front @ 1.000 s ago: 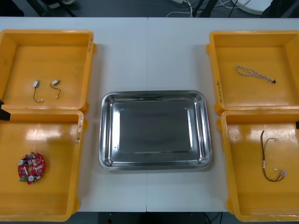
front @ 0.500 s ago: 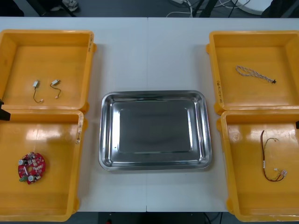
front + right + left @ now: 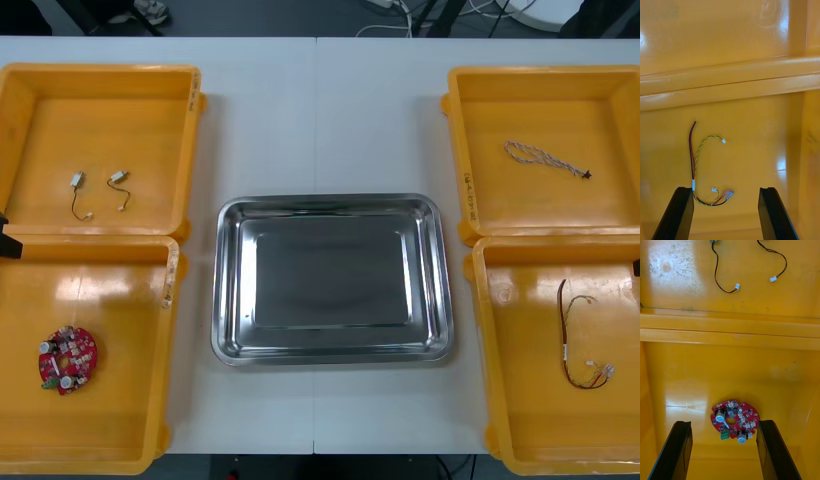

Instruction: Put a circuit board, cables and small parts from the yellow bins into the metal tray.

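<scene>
L gripper (image 3: 724,423), wide open & empty: we find circuit board (image 3: 734,419) centred just ahead of its gap. R gripper (image 3: 727,188) likewise open, empty; red-yellow cable (image 3: 693,157) off-centre.

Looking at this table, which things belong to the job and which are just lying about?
Job: shiny rectangular metal tray; four yellow plastic bins; round red circuit board, below the open left end effector; small metal parts; twisted blue and white cable; red and yellow cable, below the open right end effector.
Lying about: light table; cords on the floor beyond it.
</scene>
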`<state>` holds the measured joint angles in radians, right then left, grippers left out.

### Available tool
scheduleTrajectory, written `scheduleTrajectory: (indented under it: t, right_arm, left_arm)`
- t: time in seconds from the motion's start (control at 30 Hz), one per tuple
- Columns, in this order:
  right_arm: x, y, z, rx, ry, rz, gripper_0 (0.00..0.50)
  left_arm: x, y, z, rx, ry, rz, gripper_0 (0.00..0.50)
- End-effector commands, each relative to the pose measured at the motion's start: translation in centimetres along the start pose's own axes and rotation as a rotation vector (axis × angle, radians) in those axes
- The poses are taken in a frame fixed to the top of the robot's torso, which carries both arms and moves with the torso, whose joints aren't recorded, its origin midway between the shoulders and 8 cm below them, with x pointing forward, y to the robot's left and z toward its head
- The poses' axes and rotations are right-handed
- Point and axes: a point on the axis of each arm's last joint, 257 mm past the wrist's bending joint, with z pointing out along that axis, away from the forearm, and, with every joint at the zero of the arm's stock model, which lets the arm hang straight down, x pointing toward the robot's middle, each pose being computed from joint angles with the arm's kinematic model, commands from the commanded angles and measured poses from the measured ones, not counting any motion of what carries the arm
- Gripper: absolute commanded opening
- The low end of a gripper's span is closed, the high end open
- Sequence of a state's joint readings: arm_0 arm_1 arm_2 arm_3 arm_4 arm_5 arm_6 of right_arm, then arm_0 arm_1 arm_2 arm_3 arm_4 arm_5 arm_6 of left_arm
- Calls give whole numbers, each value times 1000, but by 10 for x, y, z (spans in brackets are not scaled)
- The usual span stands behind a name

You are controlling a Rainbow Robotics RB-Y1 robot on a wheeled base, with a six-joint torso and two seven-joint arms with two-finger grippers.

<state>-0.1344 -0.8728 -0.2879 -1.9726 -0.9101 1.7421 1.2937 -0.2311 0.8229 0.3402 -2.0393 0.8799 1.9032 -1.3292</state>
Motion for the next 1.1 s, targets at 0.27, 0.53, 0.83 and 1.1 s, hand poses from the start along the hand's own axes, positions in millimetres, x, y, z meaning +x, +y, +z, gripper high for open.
scheduleTrajectory:
  t: [0.27,0.53,0.83,1.1]
  right_arm:
    - [-12,-8,-13,42,-22,-47,500]
    - [-12,-8,-13,42,-22,-47,500]
    - [-12,-8,-13,42,-22,-47,500]
    - [-12,-8,-13,42,-22,-47,500]
  left_arm:
    - [-24,4,-25,-35,-76,108,500]
    - [-24,4,-25,-35,-76,108,500]
    - [-24,4,-25,-35,-76,108,500]
    - [-24,4,-25,-35,-76,108,500]
